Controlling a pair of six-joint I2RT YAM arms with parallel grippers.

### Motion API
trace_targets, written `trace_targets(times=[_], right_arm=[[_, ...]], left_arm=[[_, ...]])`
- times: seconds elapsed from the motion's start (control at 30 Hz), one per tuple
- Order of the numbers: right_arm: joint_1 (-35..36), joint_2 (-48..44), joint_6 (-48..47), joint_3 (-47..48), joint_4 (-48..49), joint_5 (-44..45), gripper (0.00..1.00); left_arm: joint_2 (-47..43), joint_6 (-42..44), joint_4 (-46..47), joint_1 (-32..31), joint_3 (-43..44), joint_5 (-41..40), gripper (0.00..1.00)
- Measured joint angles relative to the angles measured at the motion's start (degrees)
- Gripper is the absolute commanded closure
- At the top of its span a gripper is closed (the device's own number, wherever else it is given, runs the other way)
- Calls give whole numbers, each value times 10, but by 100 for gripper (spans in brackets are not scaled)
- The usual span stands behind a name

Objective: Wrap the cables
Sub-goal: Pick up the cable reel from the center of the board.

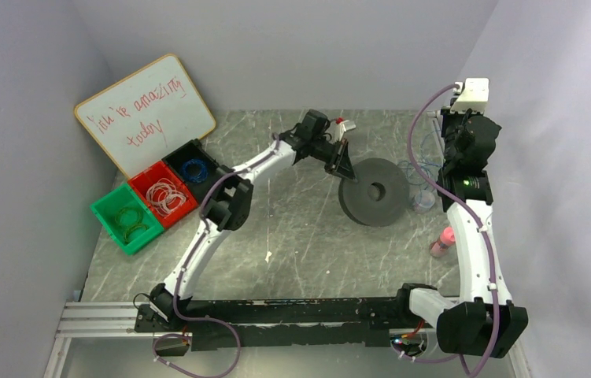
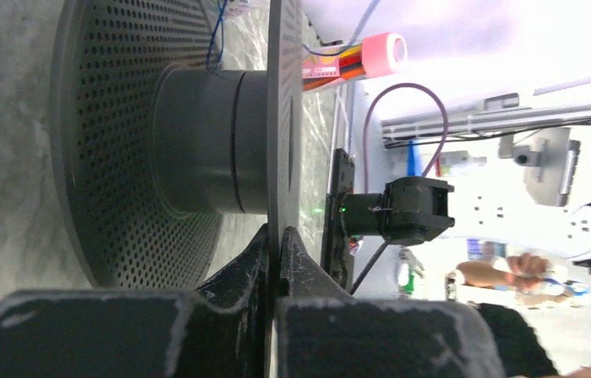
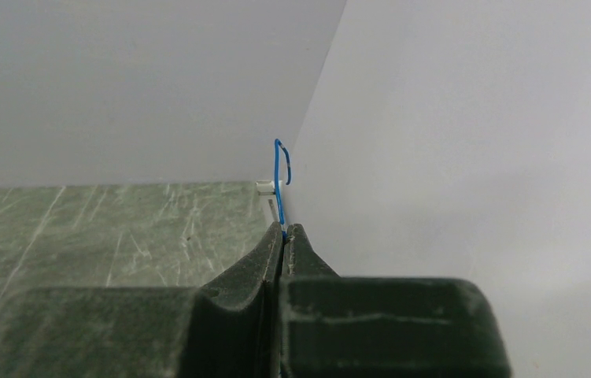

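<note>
Spool braced, wire pinched.
Left gripper [image 2: 279, 236] clamps spool [image 2: 111, 118] flange, likely to steady it; right gripper [image 3: 284, 230], well above the spool's height, nips blue wire [image 3: 278, 165] end for winding.

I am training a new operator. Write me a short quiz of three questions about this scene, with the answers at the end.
1. True or false: the right gripper is shut on the blue wire.
2. Which part of the grey spool does the left gripper pinch? A) the hub B) a thin flange C) nothing
3. Fill in: the whitish coils lie in the ____ bin.

Key: 1 true; 2 B; 3 red.
</note>
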Motion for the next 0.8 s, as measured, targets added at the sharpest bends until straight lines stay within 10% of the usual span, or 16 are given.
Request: trace_targets(times=[0.43,0.8], right_arm=[[-1,-3,28,65,-115,-121,100],[1,-12,184,24,-132,-505,100]], left_arm=[[-475,461,-314,41,-209,-272,98],[-653,730,-414,18,-454,-472,97]])
